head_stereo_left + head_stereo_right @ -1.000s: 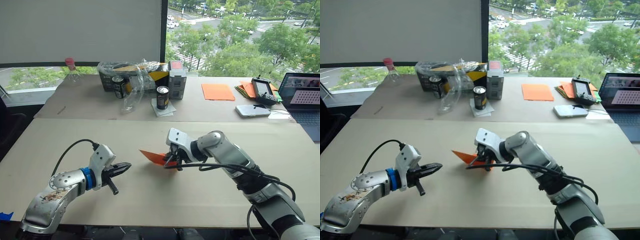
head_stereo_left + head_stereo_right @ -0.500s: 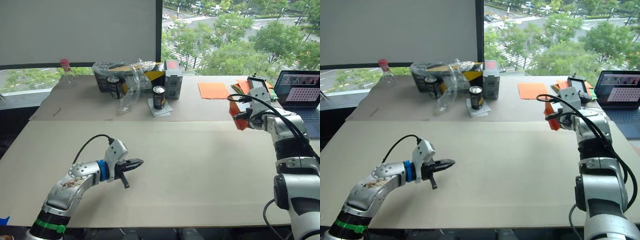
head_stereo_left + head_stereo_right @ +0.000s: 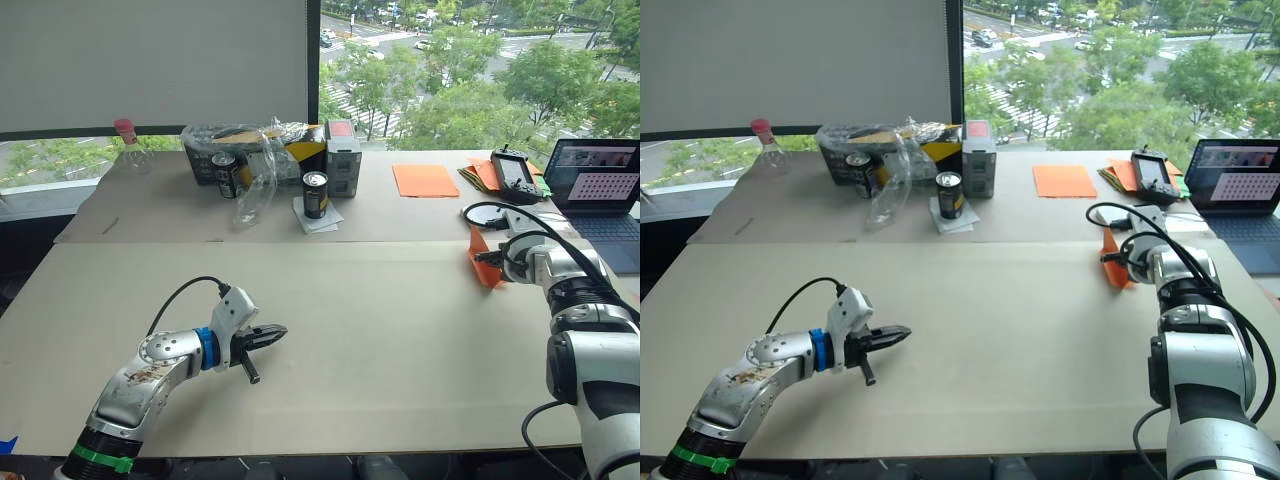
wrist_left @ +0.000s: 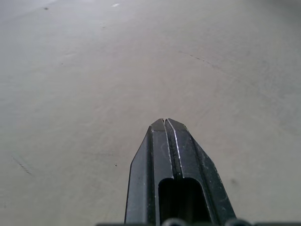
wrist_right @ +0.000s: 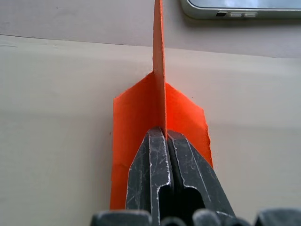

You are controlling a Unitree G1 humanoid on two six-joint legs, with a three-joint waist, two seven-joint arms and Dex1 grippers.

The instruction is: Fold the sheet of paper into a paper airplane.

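The paper airplane (image 3: 481,259) is bright orange paper folded into a narrow wedge, and it sits at the far right of the near table. My right gripper (image 3: 498,262) is shut on it. In the right wrist view the black fingers (image 5: 153,155) pinch the upright middle fold of the paper airplane (image 5: 136,113), and a flap spreads out to each side over the table. My left gripper (image 3: 277,331) hovers low over the front left of the table, shut with nothing in it. Its closed fingertips (image 4: 164,123) point at bare tabletop.
On the far table lie a smooth orange sheet (image 3: 425,180), a pile of orange sheets (image 3: 478,173), a handheld controller (image 3: 512,172) and a laptop (image 3: 598,187). A phone (image 5: 240,5) lies just beyond the airplane. Cans (image 3: 315,194), a box and a plastic bag (image 3: 262,160) stand at the back.
My right arm carried the orange paper from the middle of the table to the far right, then lowered it to the surface. The left gripper stayed shut. The camera view shifted.
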